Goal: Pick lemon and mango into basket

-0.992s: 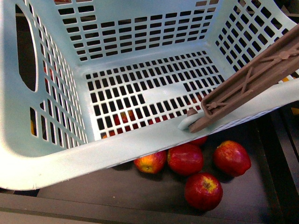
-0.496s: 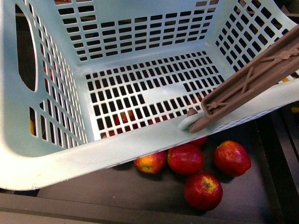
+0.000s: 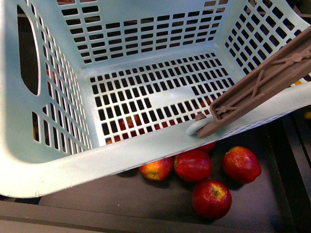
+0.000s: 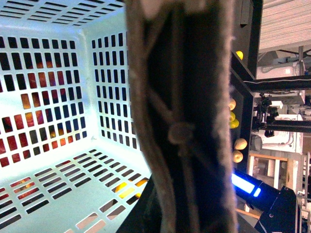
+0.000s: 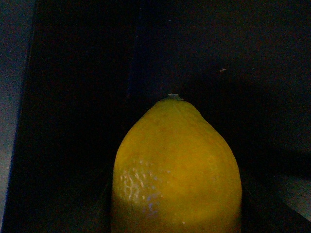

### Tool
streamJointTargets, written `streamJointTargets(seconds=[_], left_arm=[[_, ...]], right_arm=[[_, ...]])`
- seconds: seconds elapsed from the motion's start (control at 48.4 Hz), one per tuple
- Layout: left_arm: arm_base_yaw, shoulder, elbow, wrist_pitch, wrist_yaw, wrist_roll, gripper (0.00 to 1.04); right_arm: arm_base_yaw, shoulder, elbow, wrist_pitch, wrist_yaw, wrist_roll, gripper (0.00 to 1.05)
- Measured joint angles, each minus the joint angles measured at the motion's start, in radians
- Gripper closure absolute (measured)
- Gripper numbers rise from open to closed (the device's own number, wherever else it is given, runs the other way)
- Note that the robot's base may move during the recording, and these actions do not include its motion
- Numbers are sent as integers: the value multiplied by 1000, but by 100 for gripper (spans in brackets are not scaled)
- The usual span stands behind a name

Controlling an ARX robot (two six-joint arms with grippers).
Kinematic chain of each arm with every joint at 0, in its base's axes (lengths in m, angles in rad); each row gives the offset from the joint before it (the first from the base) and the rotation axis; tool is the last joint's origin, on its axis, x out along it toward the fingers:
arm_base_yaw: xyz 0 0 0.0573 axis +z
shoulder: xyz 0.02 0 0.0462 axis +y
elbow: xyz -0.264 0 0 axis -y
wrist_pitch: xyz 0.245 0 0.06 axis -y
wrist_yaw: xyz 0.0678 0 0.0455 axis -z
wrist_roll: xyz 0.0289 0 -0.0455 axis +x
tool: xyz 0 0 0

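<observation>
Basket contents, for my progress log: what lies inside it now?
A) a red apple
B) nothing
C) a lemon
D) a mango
B: in the front view the slotted floor of the basket is bare, and the red apples lie outside it.

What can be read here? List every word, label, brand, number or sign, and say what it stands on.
No text can be read in any view.
The basket, its brown handle, the red apples and the lemon show no print or sticker.
In the left wrist view, any marking on the machinery beyond the basket is too small and blurred to read.
</observation>
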Motion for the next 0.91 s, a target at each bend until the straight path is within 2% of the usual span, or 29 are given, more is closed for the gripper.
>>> streamJointTargets(seconds=[0.227,0.351,0.434,0.579,0.765,0.91], left_arm=[[0,0,0,0,0,0,100],[0,0,0,0,0,0,100],[0,0,0,0,0,0,100],[0,0,0,0,0,0,100],[0,0,0,0,0,0,100],[0,0,0,0,0,0,100]], right_arm=[[-63,-106,-80,49,-17,33,54],[-132,-263,-192,96,-99,51,54],[-179,-416,-305,127,-187,70,54],[-226,-689,-490,126,-312,79,54],[-200,-1052,-679,150,-399,185,54],[-96,-1283,-759,151,-393,295,54]])
